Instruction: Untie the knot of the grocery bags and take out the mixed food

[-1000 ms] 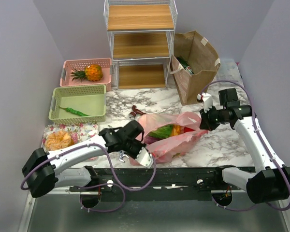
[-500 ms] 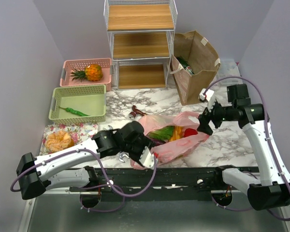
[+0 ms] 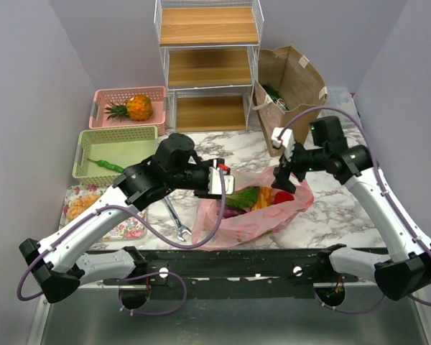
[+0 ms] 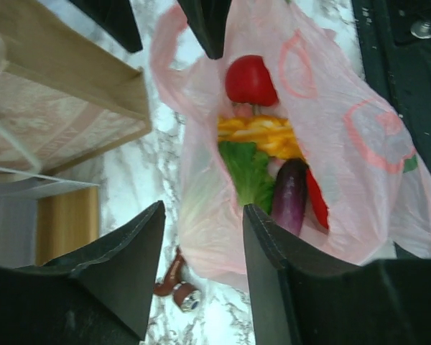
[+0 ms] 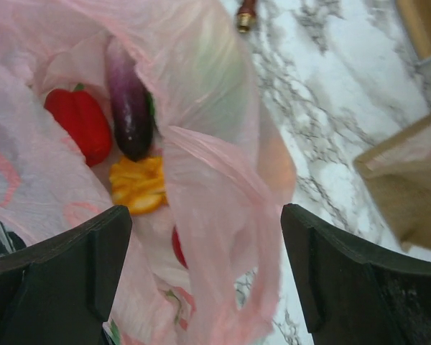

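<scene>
The left tool is released. Its 2 dark fingers stand apart with nothing clamped between them, and the rim of the thin translucent pink plastic bag lies just past the tips; I cannot tell whether it touches them. A second ago this tool sat low at the bag's near side by the bench edge. It has now swung across to the bag's far-left side, uncovering a grey metal wrench on the white marbled bench. The right tool, also released and spread wide, has come in from the right to hang over the bag's right end, where a loose fold of pink film runs between its fingers unpinched. The bag gapes, and no tied lump shows in any view, so the knot looks undone and the work likely turns to lifting out the food. That food lies in the open mouth straight ahead of the left tool: leafy green lettuce, a glossy purple eggplant, orange pieces and a round red vegetable, the last nearest the right tool. The tall brown paper bag stands upright just behind the right tool.
</scene>
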Available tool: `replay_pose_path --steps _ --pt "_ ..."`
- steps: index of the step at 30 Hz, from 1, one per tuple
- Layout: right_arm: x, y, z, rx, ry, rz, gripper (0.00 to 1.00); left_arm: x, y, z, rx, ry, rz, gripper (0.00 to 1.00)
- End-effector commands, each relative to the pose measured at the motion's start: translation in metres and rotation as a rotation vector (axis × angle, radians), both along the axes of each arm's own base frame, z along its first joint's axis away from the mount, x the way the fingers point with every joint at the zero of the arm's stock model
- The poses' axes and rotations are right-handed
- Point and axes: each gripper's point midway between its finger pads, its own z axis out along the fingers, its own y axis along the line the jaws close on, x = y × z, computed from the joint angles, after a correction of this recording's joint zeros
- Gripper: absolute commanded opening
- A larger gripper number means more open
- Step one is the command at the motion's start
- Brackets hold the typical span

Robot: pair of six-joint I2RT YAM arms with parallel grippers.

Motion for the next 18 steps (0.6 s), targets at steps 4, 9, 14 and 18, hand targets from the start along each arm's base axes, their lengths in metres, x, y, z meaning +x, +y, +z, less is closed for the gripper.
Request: replay_pose_path --steps 4,9,14,18 --pt "0.003 0.016 -0.041 -0.127 -0.096 0.068 0.94 -0.034 -0.015 -0.069 0.138 0.111 -0.172 0.42" --pt "0.027 0.001 -0.074 -0.274 -0.205 0.028 0.97 -0.034 -0.005 -0.128 0.272 0.094 -0.197 0.41" --pt "0.061 -0.008 -0.066 -0.304 -0.323 -0.112 0.65 -0.026 0.003 -0.15 0.35 0.065 -0.186 0.38" --pt "0.084 -0.006 -0.047 -0.256 -0.296 -0.263 0.19 -0.016 0.02 -0.161 0.41 0.044 -0.156 0.34"
